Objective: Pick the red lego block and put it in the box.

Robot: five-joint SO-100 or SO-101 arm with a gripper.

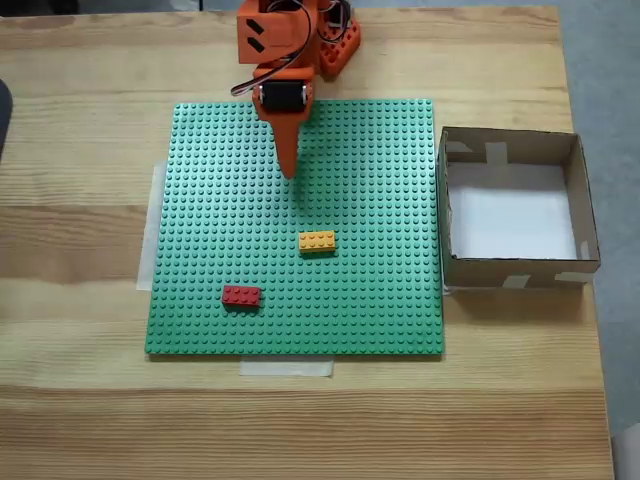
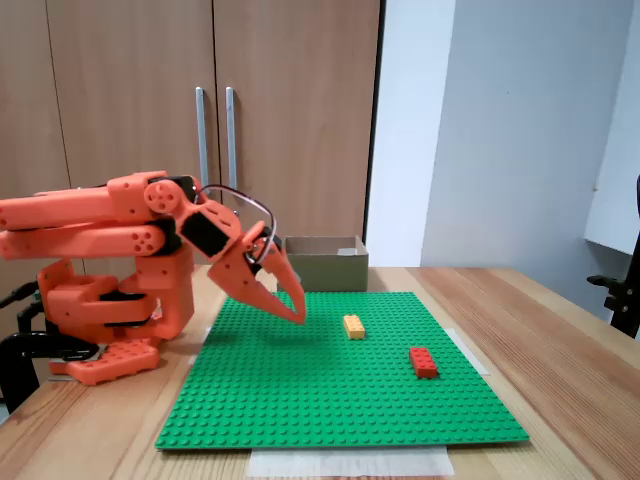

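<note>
Light wooden table [image 1: 80, 420] with visible grain; behind it in a fixed view, brown wooden cabinet doors [image 2: 200, 120] with metal handles and a white wall [image 2: 500, 130].

Large green studded square baseplate [image 1: 360, 300] lies flat mid-table, pale tape strips at its left and near edges in a fixed view. Bare wood strip all round it except at the right, where the box sits just beside the plate edge.

Orange 3D-printed arm [image 2: 100, 225] is folded low, base off the plate's far edge in a fixed view. Its gripper [image 1: 289, 170] points down over the plate's far half, tips hovering above the studs, touching nothing. Jaws look closed to a single point, holding nothing.

Square shallow brown cardboard box [image 1: 590, 215] with pale tape patches on the walls, white bottom, nothing inside. It stands at the table's right edge in a fixed view.

Small orange-yellow studded rectangular brick [image 1: 317, 241] sits near plate centre, between gripper and red brick.

Small dark-red rectangular studded lego block [image 1: 241, 296] sits on the plate toward its near left part in a fixed view, well apart from the gripper and from the box, apart from the yellow brick. Open studs all around it.
</note>
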